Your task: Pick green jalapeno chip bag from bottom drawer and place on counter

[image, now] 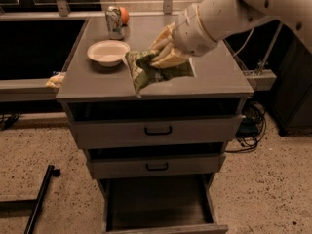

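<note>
My gripper (158,57) is shut on the green jalapeno chip bag (146,71), a crinkled green bag with pale patches. I hold it over the front middle of the counter (214,74), low above the surface; I cannot tell whether it touches. The white arm reaches in from the upper right. The bottom drawer (158,204) stands pulled open below, its dark grey inside bare.
A white bowl (108,51) sits on the counter left of the bag. A can (114,21) and an orange fruit (124,15) stand at the back. A yellowish packet (56,80) lies on the left ledge. Two upper drawers are closed. Cables lie at the right.
</note>
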You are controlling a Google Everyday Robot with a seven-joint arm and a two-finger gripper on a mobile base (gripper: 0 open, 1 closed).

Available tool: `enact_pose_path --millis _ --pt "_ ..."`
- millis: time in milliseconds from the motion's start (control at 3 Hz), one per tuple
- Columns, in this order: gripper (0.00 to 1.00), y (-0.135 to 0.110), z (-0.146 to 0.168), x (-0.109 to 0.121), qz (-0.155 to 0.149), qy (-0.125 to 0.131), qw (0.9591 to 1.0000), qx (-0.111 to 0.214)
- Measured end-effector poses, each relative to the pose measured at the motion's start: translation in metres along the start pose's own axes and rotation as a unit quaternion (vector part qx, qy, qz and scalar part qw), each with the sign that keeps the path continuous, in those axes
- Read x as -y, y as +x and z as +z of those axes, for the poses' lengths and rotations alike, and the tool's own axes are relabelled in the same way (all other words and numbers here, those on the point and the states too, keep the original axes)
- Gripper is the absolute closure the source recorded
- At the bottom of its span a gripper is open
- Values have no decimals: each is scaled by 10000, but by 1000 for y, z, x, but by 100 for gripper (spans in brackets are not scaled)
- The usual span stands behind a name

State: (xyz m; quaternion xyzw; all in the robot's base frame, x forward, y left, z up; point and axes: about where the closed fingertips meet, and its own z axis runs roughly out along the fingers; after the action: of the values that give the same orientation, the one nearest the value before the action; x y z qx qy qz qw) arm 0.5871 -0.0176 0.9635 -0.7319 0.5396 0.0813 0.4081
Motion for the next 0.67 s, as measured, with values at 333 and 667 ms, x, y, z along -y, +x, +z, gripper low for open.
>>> enact_pose_path --millis 333,667 --pt "100 36 23 49 -31 112 9998 169" --pt "100 69 43 91 62 290 9988 377"
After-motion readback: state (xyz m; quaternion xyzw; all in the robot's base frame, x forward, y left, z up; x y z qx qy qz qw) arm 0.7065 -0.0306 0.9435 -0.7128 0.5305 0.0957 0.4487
